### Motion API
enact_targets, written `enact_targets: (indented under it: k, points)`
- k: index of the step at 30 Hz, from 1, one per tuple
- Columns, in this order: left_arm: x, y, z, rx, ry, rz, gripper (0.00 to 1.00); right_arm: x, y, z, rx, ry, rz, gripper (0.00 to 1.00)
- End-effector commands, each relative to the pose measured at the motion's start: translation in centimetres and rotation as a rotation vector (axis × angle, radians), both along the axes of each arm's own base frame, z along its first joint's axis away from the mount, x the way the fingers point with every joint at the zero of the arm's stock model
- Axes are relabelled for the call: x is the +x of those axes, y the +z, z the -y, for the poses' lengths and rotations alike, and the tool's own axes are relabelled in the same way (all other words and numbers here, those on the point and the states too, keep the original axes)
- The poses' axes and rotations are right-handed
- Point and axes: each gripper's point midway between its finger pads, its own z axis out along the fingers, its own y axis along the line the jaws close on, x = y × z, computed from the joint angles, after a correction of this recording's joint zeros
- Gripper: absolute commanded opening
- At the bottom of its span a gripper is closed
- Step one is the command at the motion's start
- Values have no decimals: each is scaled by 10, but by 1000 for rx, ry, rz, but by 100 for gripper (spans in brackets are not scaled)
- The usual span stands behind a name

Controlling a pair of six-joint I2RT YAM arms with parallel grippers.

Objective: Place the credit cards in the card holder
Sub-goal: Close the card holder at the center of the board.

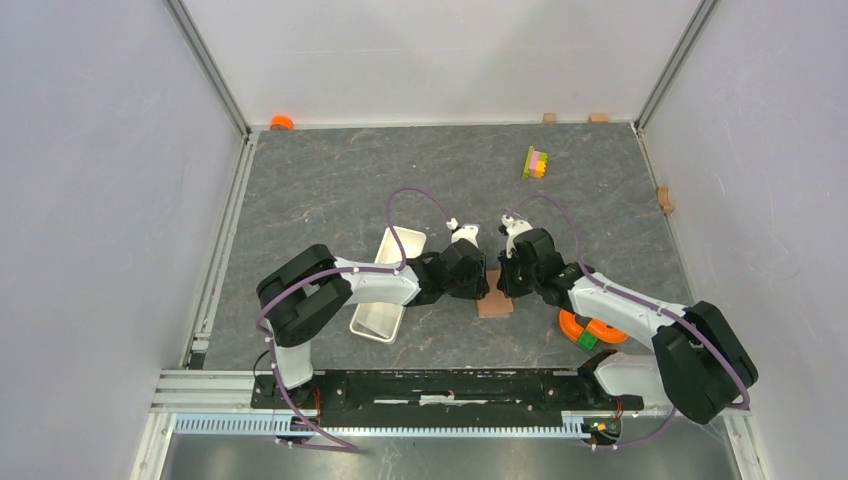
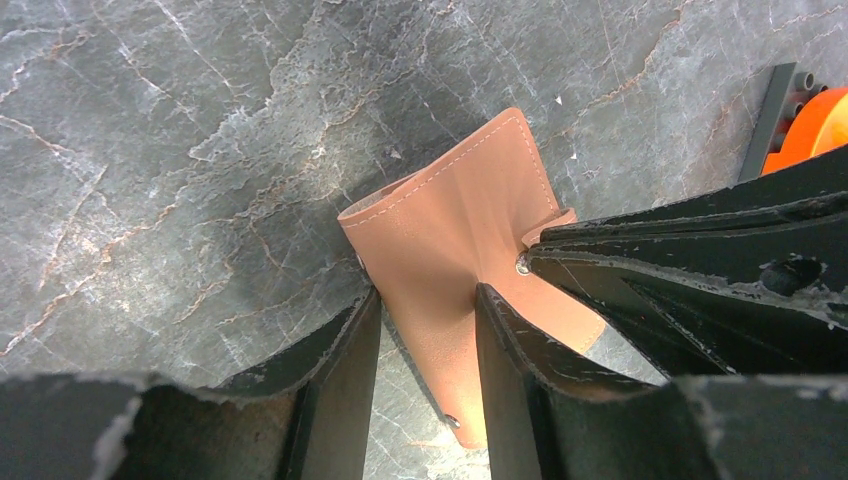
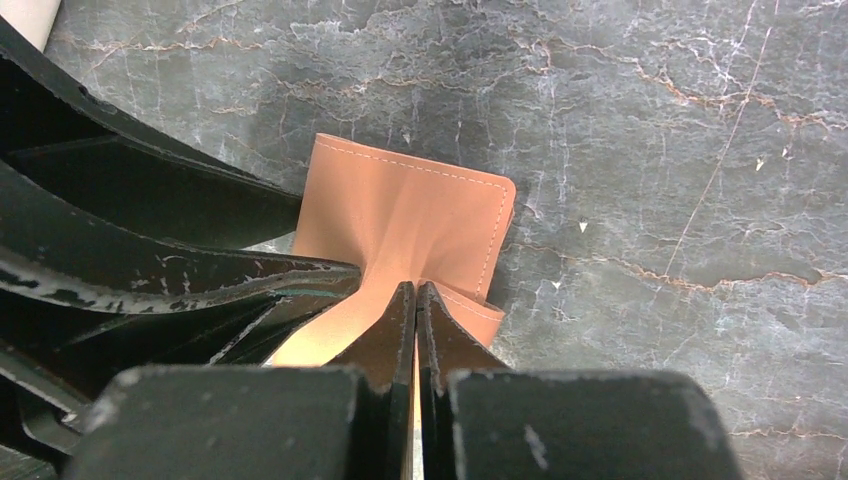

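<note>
The card holder is a reddish-brown wallet lying on the grey table between both grippers. In the left wrist view the card holder has one flap lifted. My left gripper is open, and its jaws straddle the wallet's near edge. My right gripper is shut on the lifted flap of the card holder. The right gripper's fingers come in from the right in the left wrist view. The left gripper's fingers show at the left of the right wrist view. No credit cards are in view.
A long white tray lies left of the wallet, under the left arm. An orange object with a green brick sits by the right arm. A coloured block stack stands near the back, right of centre. Small wooden blocks line the back edge.
</note>
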Motion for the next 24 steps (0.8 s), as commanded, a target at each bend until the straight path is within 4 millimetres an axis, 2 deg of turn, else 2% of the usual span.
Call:
enact_targets:
  k: [1,13,20,24]
  points:
    - [-14,-43,-30,162,-11,-56,47,-6,-9,-4,4,12,-21,0]
    - [-14,-45,-30,163,-8,-59,47,-31,-27,7,-40,-18,-66,0]
    - [-14,-45,-31,168,-6,-58,47,-47,-43,31,-94,-122,-76,0]
    - [-14,-47,-31,171,-5,-61,47,-56,-50,38,-89,-167,-71,0]
